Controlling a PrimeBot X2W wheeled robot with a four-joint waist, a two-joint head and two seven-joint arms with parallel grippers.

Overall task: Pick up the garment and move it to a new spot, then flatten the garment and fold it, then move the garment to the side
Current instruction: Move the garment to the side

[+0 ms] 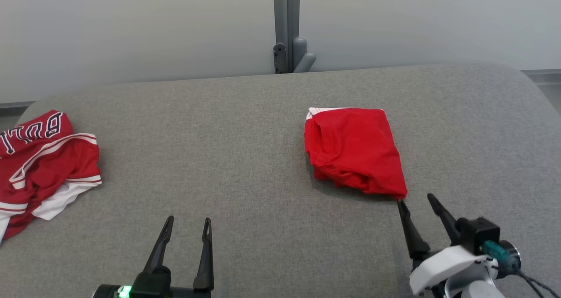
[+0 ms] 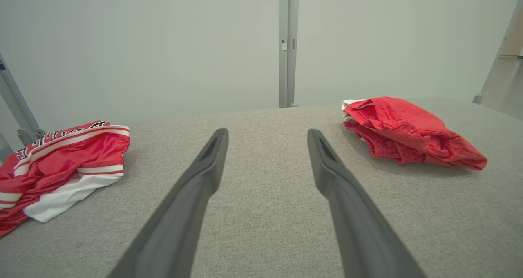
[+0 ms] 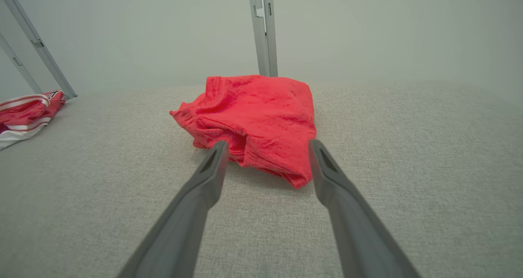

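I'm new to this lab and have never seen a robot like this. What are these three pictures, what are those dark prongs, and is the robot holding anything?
They show one moment from three cameras: one on the robot's head looking down, and one on each wrist looking along that arm's fingers. The dark prongs are its two grippers. The left gripper is open over the bare grey padded surface. The right gripper is also open, its fingertips at the near corner of a folded red garment, holding nothing. A second red and white jersey lies crumpled at the robot's far left.
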